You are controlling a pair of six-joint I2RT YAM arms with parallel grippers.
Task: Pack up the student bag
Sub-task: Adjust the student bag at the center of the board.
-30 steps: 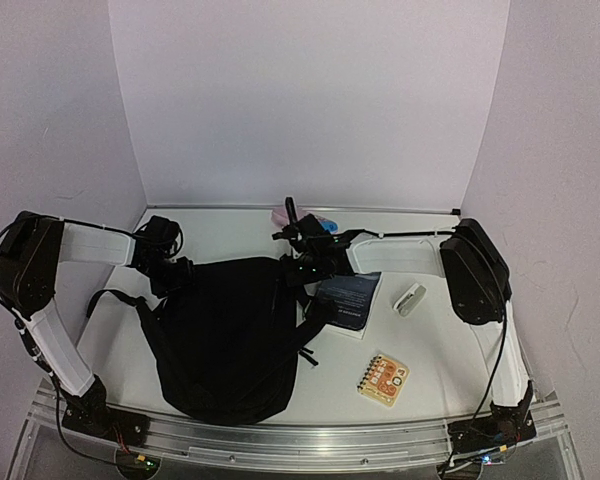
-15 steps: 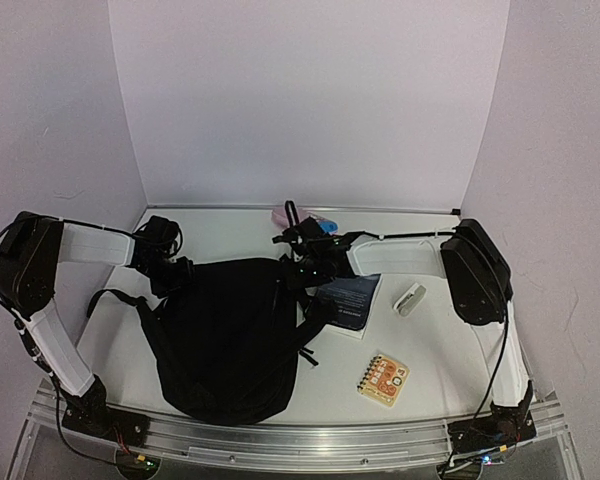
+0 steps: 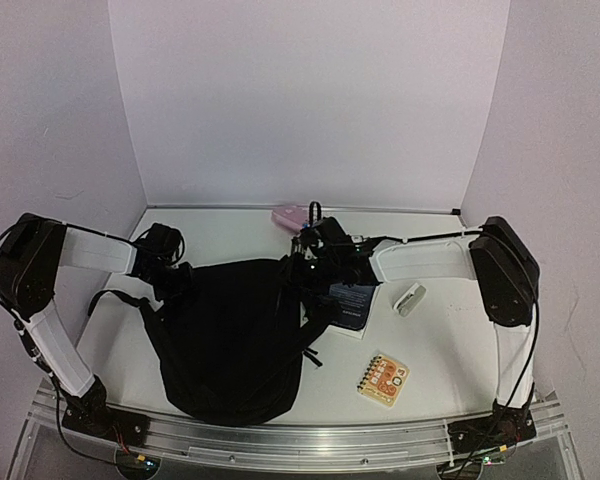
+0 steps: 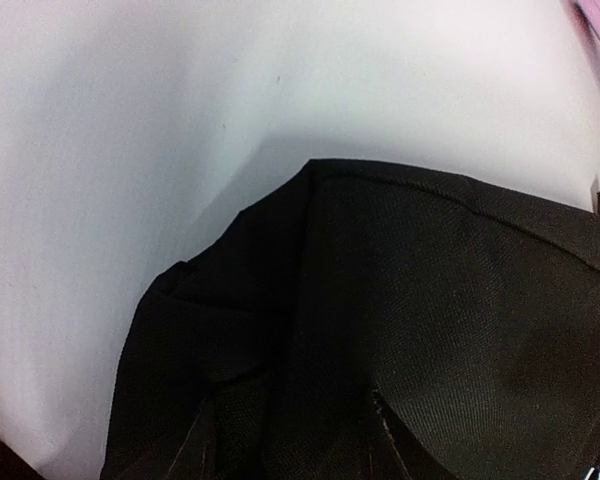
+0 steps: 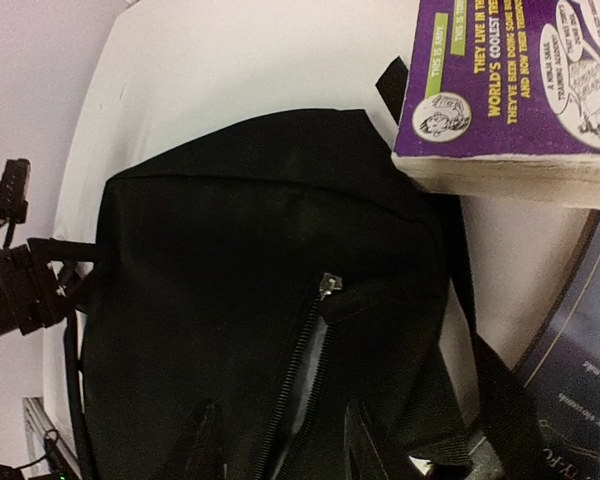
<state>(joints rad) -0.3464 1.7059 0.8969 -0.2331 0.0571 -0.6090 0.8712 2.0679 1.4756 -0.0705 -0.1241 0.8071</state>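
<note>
Left arm first: elbow high out at 9 o'clock, forearm laid flat toward 3, and the left gripper sits right on the student bag at its 10 o'clock corner. On the left wrist camera black fabric fills the lower frame, and the dark fingers melt into it. They look set apart, but I cannot tell whether they are pinching cloth or just resting.

Right arm mirrors it: elbow up at 3 o'clock, forearm reaching flat toward 9, and the right gripper is over the bag's 1 o'clock corner. Its fingers stand spread with nothing between them but the zipper track running below. The zipper pull lies free just ahead of the tips.

The bag lies flat on the table, left of centre, between the two grippers. Its long axis runs roughly 12 to 6, with the zippered top at 12 under the grippers and the rounded bottom at 6 near the arm bases.

A dark blue book touches the bag's 3 o'clock side, and a purple book lies just past the top edge.
</note>
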